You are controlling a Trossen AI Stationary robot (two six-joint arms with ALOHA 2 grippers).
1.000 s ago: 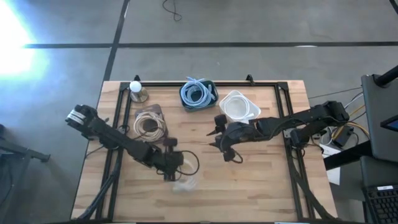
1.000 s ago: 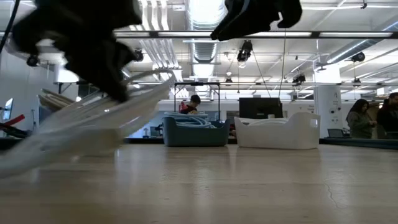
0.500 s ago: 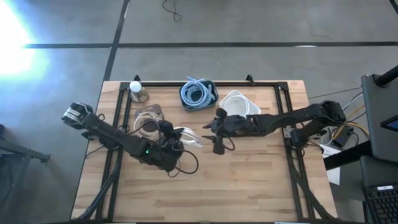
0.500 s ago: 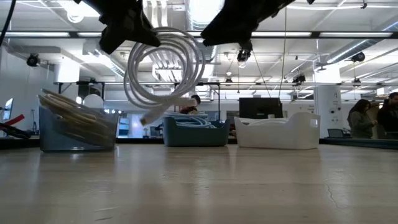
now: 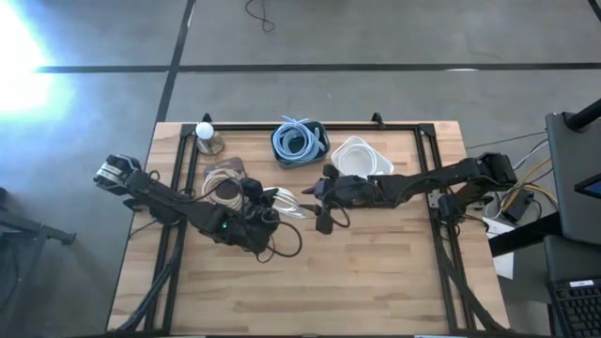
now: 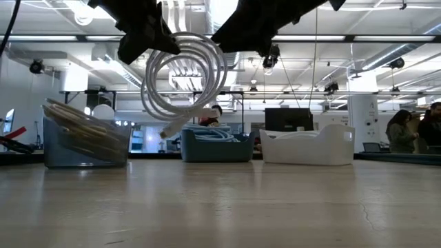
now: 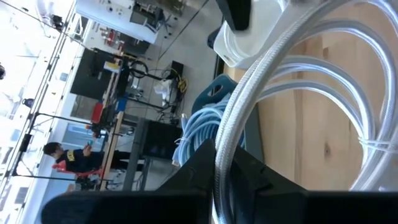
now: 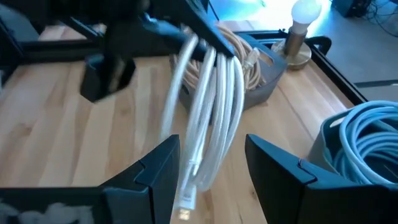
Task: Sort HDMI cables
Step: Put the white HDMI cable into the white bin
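While the left gripper [image 5: 266, 208] holds the white cable coil [image 6: 185, 77] up off the table, pinched at the top of the loop, the right gripper [image 8: 205, 163] sits right in front of it with its fingers spread wide, one on each side of the hanging strands. So this looks to me like a handoff about to happen.

The thing that matters: the coil hangs on edge, so its loop is a tall flat ring, with the plug end dangling at the bottom. From the right wrist view the strands drop straight down into the gap between the open fingers, so the right arm barely needs to travel, just close.

From above, both grippers meet near the middle of the table, just in front of the bin of blue cables. The white bin [image 5: 362, 160] is on the right arm's side, next to the bin of blue cables [image 5: 299, 141], so I'd guess that's where the coil ends up.

Nothing is touching the right fingers yet as far as I can tell.
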